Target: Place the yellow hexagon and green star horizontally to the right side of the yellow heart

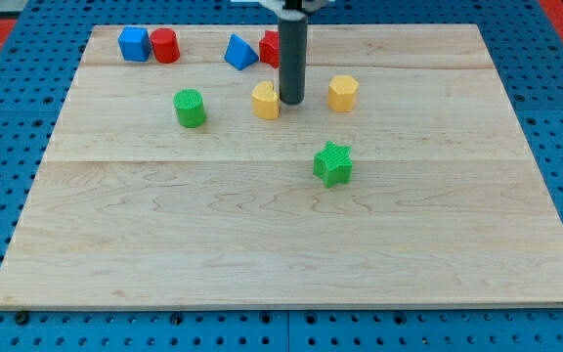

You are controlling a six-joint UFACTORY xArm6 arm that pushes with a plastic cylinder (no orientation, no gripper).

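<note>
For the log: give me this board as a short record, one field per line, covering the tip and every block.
tip: my tip sits just right of the yellow heart, close to it or touching
yellow hexagon: right of the tip, apart from it
green star: below the hexagon, nearer the view's bottom, alone
green cylinder: left of the heart
top row: blue block, red cylinder, blue triangular block, red block partly hidden by the rod
task state: hexagon roughly level with heart; star not in line
</note>
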